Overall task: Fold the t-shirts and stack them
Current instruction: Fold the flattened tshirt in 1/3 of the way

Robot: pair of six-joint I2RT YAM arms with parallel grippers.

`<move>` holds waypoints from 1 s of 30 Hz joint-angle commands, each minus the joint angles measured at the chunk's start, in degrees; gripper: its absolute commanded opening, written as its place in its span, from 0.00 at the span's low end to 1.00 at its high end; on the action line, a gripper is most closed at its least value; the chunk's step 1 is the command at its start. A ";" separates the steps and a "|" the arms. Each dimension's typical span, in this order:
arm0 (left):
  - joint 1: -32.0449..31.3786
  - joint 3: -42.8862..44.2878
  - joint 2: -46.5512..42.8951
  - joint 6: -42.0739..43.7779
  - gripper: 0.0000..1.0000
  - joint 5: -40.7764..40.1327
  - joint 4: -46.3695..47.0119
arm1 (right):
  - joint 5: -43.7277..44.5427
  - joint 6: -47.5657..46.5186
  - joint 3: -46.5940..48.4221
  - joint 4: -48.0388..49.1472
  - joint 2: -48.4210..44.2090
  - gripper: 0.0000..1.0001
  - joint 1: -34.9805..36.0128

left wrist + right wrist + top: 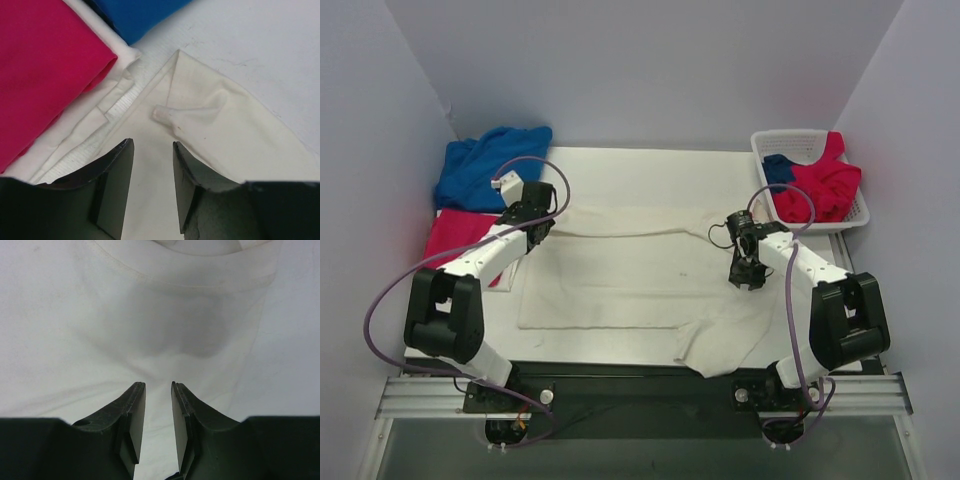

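A white t-shirt lies partly folded across the table's middle, one part hanging over the front edge. My left gripper is open just above its far left corner, holding nothing. My right gripper is open over the shirt's right side, close to the cloth and holding nothing. A folded pink shirt lies at the left on folded white cloth. A crumpled blue shirt lies behind it.
A white basket at the back right holds a red shirt and a blue one. Grey walls close in the table on three sides. Cables loop off both arms.
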 commanded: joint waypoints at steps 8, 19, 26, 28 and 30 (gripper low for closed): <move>2.08 -1.03 8.57 -10.95 0.48 10.82 9.00 | 1.01 -0.09 1.37 -2.00 -0.08 0.29 0.58; 4.37 -9.55 4.36 -19.22 0.48 9.95 15.09 | 1.19 -0.27 1.72 -2.00 1.50 0.29 0.67; 7.53 -12.28 1.72 -22.21 0.48 13.37 19.04 | 1.01 -0.18 2.69 -1.92 3.08 0.28 1.11; 8.32 -12.81 1.28 -22.83 0.48 14.42 20.27 | 0.92 -0.10 2.86 -1.83 3.17 0.28 1.29; 8.76 -12.81 1.71 -23.35 0.48 15.30 21.24 | 0.84 -0.09 3.04 -1.92 3.26 0.28 1.37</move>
